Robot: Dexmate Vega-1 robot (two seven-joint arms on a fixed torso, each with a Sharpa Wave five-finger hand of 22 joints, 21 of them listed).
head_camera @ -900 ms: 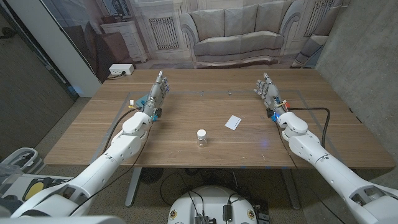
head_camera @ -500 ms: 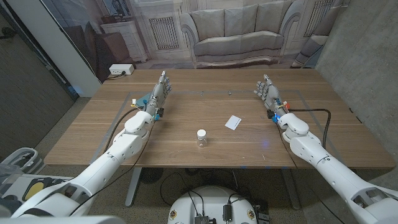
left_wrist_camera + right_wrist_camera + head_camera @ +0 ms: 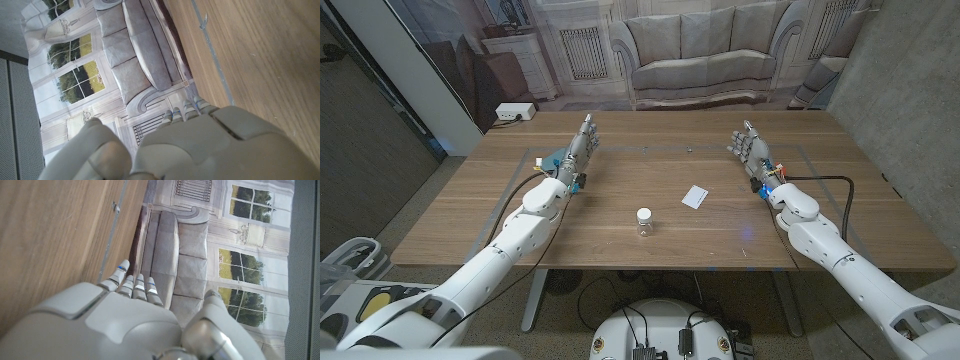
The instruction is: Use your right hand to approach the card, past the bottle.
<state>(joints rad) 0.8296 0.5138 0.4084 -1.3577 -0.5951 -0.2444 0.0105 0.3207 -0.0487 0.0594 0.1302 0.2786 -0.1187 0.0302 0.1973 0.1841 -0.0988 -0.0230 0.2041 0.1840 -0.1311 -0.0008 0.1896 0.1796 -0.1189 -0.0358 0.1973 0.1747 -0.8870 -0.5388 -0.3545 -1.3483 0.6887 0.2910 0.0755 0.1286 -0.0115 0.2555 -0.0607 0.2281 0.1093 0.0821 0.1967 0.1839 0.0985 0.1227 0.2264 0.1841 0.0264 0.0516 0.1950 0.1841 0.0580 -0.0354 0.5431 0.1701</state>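
Left robot hand (image 3: 580, 146) slightly farther right, card (image 3: 696, 196) unmoved.

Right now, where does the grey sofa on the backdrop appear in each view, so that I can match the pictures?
Head view: the sofa is at the top middle, behind the table.
Left wrist view: it lies beyond the left hand's fingers.
Right wrist view: it lies beyond the right hand's fingers.
Shared landmark: the table's far edge, next to the sofa.
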